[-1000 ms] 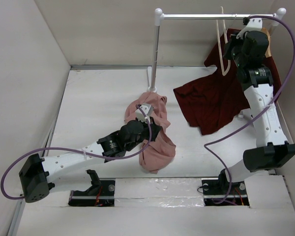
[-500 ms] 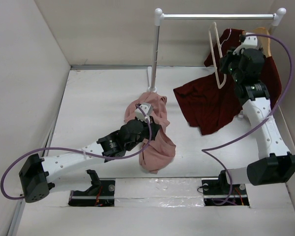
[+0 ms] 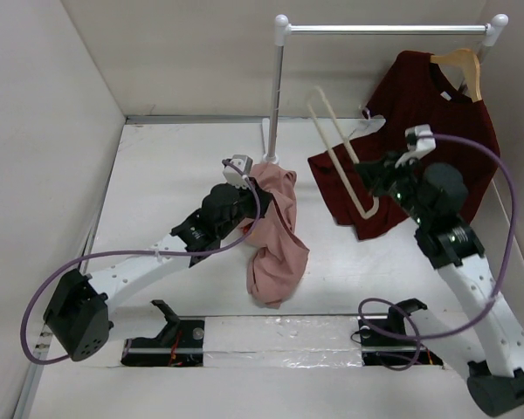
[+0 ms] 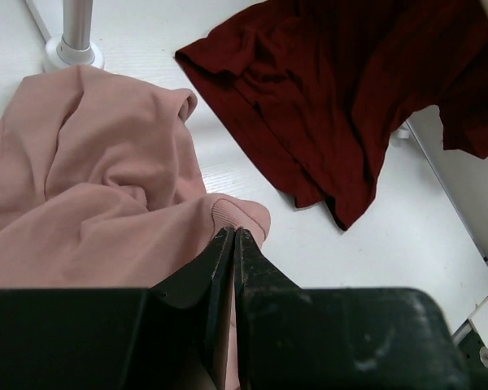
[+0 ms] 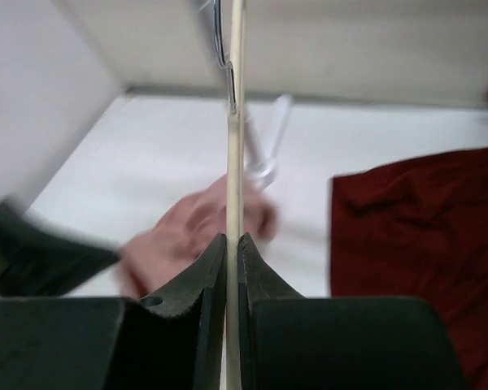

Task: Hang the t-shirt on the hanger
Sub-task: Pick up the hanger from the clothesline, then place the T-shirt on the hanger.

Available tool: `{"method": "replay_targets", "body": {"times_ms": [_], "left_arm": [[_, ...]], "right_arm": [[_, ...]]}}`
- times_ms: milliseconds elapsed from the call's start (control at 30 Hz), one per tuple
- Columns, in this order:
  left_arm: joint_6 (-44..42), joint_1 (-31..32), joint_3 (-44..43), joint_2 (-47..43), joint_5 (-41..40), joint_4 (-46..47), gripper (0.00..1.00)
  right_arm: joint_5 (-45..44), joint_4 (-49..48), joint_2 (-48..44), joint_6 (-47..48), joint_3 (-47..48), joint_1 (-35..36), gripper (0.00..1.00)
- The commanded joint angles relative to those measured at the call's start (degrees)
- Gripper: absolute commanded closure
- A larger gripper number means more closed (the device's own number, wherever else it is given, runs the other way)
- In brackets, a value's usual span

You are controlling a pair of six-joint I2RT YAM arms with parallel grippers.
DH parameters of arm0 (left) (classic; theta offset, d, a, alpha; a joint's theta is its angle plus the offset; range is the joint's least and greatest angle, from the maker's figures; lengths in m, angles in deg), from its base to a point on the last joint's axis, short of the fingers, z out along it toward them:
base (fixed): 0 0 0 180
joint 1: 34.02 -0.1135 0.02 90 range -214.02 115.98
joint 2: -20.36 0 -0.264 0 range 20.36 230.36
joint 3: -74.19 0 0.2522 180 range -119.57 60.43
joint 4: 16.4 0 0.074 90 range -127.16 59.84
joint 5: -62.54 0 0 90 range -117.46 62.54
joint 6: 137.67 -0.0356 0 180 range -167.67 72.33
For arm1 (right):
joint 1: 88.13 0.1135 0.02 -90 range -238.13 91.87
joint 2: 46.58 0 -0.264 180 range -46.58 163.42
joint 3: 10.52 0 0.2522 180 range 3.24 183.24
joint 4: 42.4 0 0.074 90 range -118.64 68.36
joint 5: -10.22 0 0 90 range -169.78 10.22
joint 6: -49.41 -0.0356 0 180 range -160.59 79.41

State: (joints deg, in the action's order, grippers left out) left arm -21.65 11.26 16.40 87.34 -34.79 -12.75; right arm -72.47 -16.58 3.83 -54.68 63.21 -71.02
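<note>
Where the left gripper (image 4: 233, 236) pinches it, the t-shirt (image 3: 275, 244) is gathered into a ribbed edge, either collar or hem; the jaws are fully closed on that fold. Seen from above, the garment hangs from the grip as a crumpled column toward 6 o'clock from the rail post (image 3: 276, 96), and its lower end appears to rest bunched on the table (image 3: 157, 192). Toward 3 o'clock from the t-shirt, the hanger (image 5: 235, 122) is held tilted above the table, its thin bar clamped between the nearly closed jaws of the right gripper (image 5: 233, 240). At 1 o'clock from that gripper, a maroon t-shirt (image 3: 419, 105) hangs on a wooden hanger (image 3: 461, 63) from the rail (image 3: 384, 29).

Handling: the t-shirt reads as light, limp and slightly grippy. It will sag wherever it is unsupported, so one pinch gives little control of the neck opening. A hold on the collar rim or a shoulder seam would likely serve best. The hanger appears light and stiff, yet thin enough to pivot in the jaws under an off-centre load.
</note>
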Motion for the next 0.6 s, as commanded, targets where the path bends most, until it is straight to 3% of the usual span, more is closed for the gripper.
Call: {"method": "replay_targets", "body": {"times_ms": [0,233,400,567], "left_arm": [[0.26,-2.02,-4.04,1.13,2.93,5.53,1.00],[0.96,-6.86,-6.42,3.60,5.83,5.97,1.00],[1.14,-8.10,-7.82,2.89,5.67,5.01,1.00],[1.31,-8.10,-8.44,2.37,6.28,4.21,1.00]], "right_arm": [[3.94,3.21,-10.28,-3.84,-6.51,4.85,1.00],[6.31,17.29,-23.86,-9.81,-14.00,13.64,1.00],[4.11,21.43,-25.72,-10.26,-13.65,16.30,1.00],[5.96,19.33,-23.70,-9.82,-15.14,17.35,1.00]]}}
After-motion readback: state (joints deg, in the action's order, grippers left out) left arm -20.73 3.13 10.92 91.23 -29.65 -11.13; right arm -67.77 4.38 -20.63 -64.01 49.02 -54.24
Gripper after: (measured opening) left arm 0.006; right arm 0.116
